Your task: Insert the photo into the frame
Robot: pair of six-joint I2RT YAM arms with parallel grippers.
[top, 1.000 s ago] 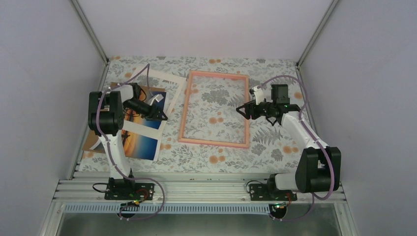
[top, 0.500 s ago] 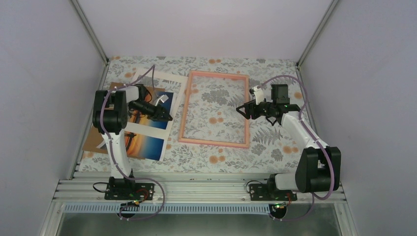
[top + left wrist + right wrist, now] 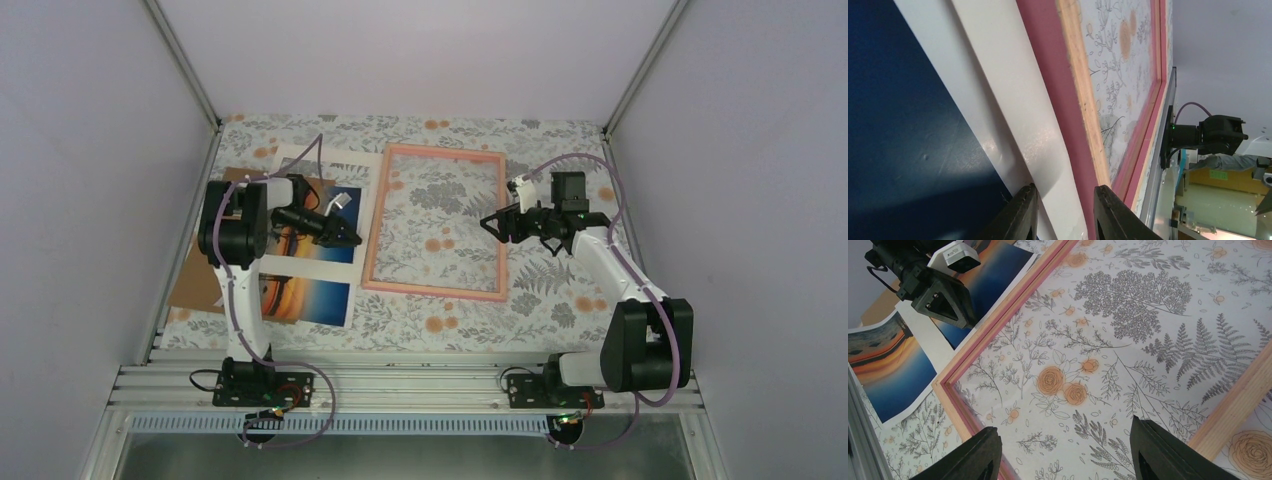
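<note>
Pink frame point(image 3: 434, 291) flat, long axis near-to-far — photo point(image 3: 315, 300) just left

I see the frame point(image 3: 435, 291) lying flat on the desk point(image 3: 560, 290), about in the middle. It is a thin pink rectangle with paler wood on its inner edge. It has nothing in it, so the flowery desk shows through. The photo point(image 3: 312, 300) lies flat to the left of the frame, very close to its left bar. It is shiny, with deep blue sky and an orange sunset. A white strip hides part of it.
</note>
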